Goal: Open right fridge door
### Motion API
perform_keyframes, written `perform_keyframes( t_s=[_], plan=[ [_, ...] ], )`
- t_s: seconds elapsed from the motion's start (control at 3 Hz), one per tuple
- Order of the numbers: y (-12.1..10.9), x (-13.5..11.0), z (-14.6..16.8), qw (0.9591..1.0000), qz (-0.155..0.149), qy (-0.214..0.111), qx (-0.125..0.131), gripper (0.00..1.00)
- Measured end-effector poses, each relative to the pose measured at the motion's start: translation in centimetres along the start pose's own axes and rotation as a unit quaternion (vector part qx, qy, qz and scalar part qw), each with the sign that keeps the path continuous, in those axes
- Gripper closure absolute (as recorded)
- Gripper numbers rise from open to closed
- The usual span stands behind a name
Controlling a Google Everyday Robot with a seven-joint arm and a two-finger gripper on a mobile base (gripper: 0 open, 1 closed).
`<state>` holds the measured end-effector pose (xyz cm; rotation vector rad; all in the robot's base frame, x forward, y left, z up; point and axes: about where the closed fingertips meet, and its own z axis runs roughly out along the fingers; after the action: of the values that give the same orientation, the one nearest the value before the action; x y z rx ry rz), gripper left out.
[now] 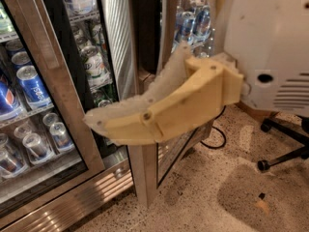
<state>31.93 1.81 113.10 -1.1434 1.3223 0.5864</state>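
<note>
The fridge (pixel 72 207) fills the left, with its ribbed steel grille at the base. Its left glass door (pixel 43 71) shows blue Pepsi cans. The right fridge door (pixel 145 178) stands swung out, its steel frame edge turned toward me, with bottles showing through its glass (pixel 193 18). The open gap between the doors shows shelves of cans (pixel 94 57). My cream-coloured gripper (pixel 94 120) reaches leftward across the front of the door's edge. Its fingers are wide open, holding nothing that I can see.
My white robot body (pixel 270 47) fills the upper right. A black office chair base (pixel 285 153) with castors stands on the speckled floor at right. A black cable (pixel 215 139) lies by the door's foot. A small scrap (pixel 261 204) lies on the floor.
</note>
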Motion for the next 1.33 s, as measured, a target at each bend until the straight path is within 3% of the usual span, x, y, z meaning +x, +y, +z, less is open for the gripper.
perform_keyframes(
  t_s=[1.0, 1.33],
  plan=[
    [0.0, 0.0, 0.0, 1.0000, 0.000, 0.000, 0.000, 0.00],
    [-1.8, 0.0, -2.7, 0.9989, -0.012, -0.021, 0.040, 0.00]
  ],
)
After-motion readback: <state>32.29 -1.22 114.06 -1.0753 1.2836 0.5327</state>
